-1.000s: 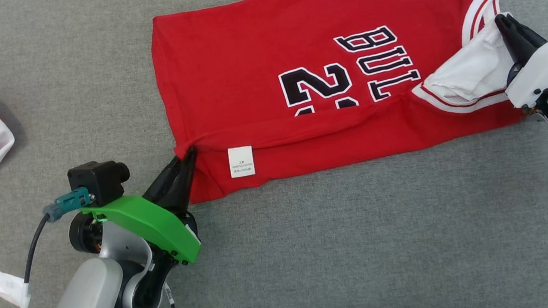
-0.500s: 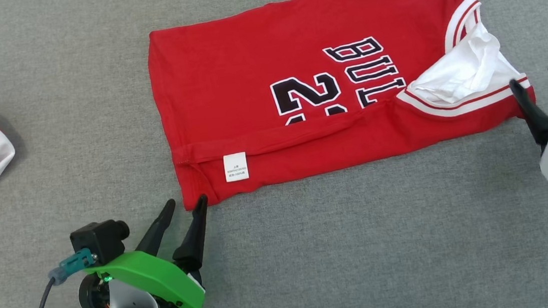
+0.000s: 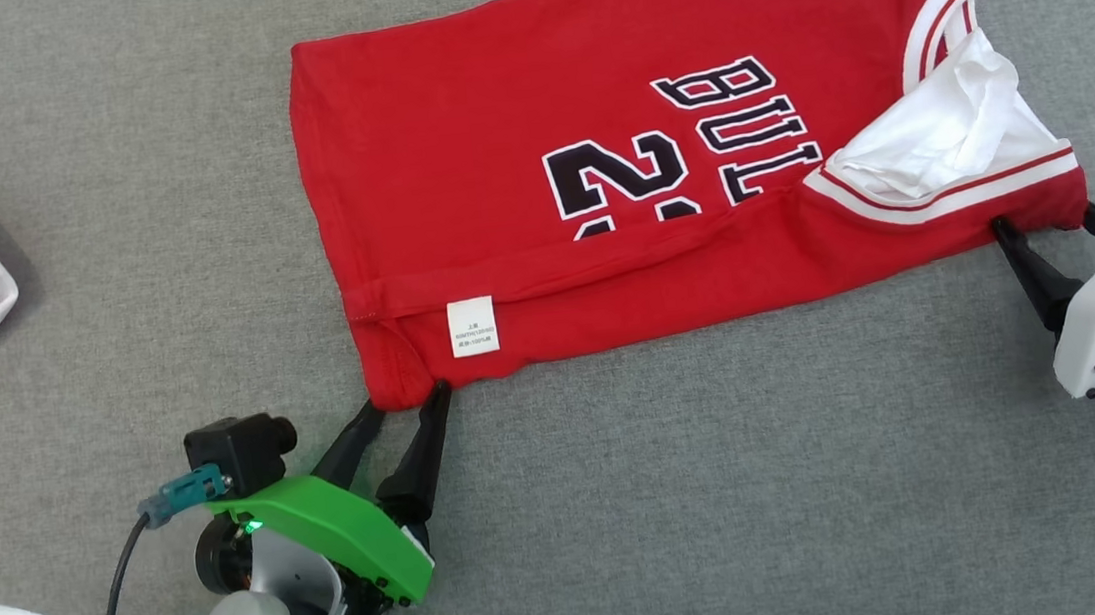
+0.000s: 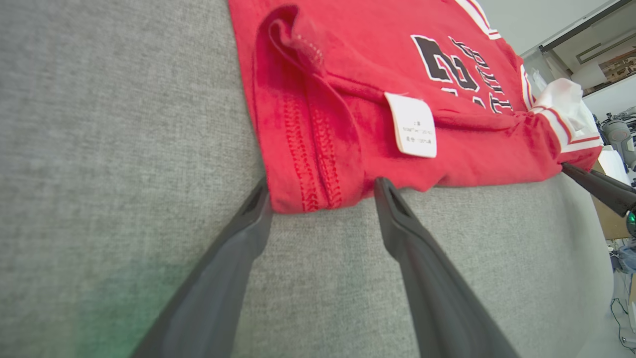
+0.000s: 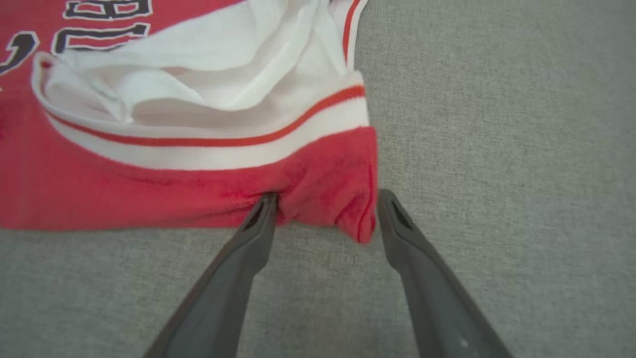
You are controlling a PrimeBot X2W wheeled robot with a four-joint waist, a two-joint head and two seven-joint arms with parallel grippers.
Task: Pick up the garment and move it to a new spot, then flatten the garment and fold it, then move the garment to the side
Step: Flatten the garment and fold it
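Grey fabric surface (image 3: 726,491) bears a red basketball jersey (image 3: 492,152); left gripper (image 3: 406,399), jaws spread wide, straddles its hem corner; right gripper (image 3: 1046,221), likewise open, straddles the armhole corner.

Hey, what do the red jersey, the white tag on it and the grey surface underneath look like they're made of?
Red jersey: soft matte knit, probably cotton or a blend; fuzzy nap and stitched hem show. White tag: thin smooth fabric or paper-like label, printed; which is unclear. Grey surface: matte woven cloth with a flecked weave, like upholstery.
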